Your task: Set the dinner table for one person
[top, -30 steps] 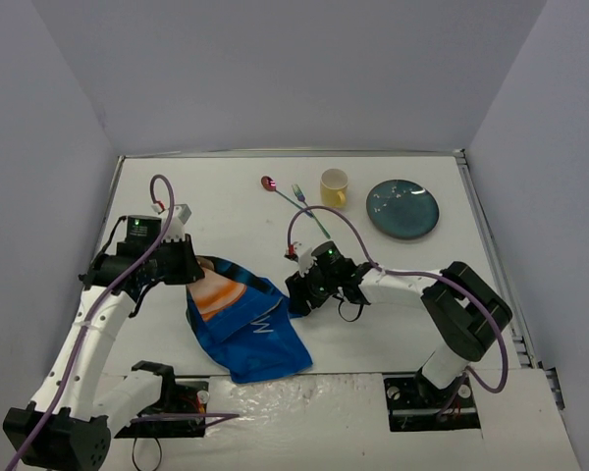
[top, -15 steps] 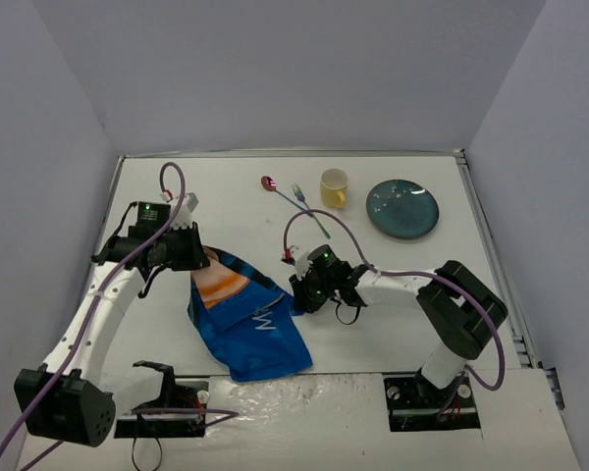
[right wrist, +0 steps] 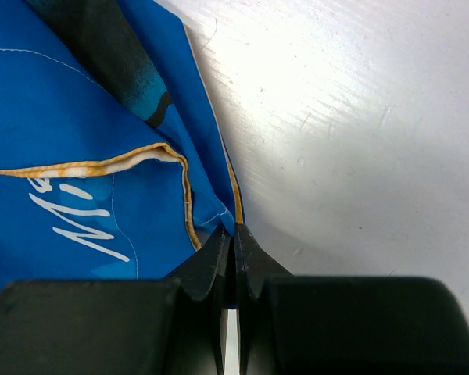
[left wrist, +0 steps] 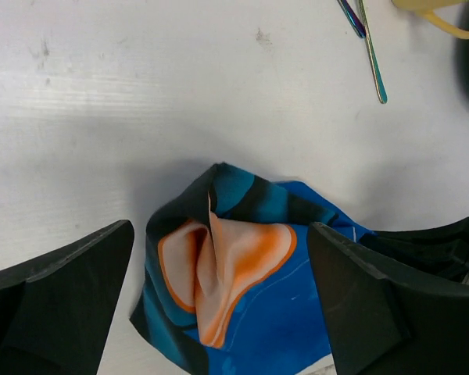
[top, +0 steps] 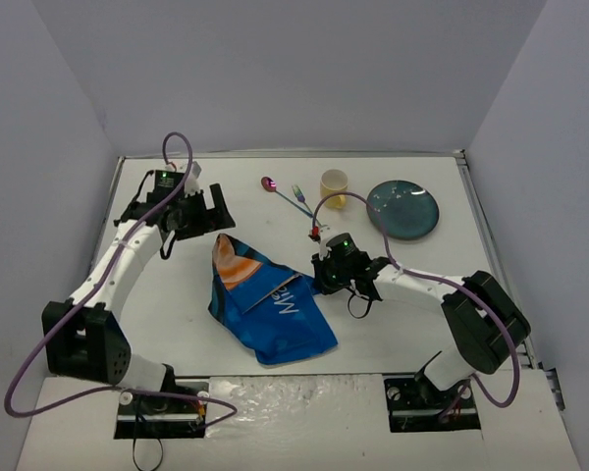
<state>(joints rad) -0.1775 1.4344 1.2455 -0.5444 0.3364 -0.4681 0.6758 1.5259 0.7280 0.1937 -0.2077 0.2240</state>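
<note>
Blue cloth [top: 270,309] lies crumpled in the middle of the white table [top: 402,324] spanning beneath our arms, so our right gripper [right wrist: 233,234] pinches its right hem, jaws pressed together, seemingly to tug it flat, while our left gripper [top: 214,209] hovers beyond its far corner, jaws spread

The dinner table [top: 265,221], a large flat white rectangular tabletop edged by a thin metal rim, is laid level and fills the floor between 3 plain grey walls [top: 275,78]. Its far edge and both side edges are set against those walls. Faint scuffs and scratches are seen on its slightly glossy surface.
</note>
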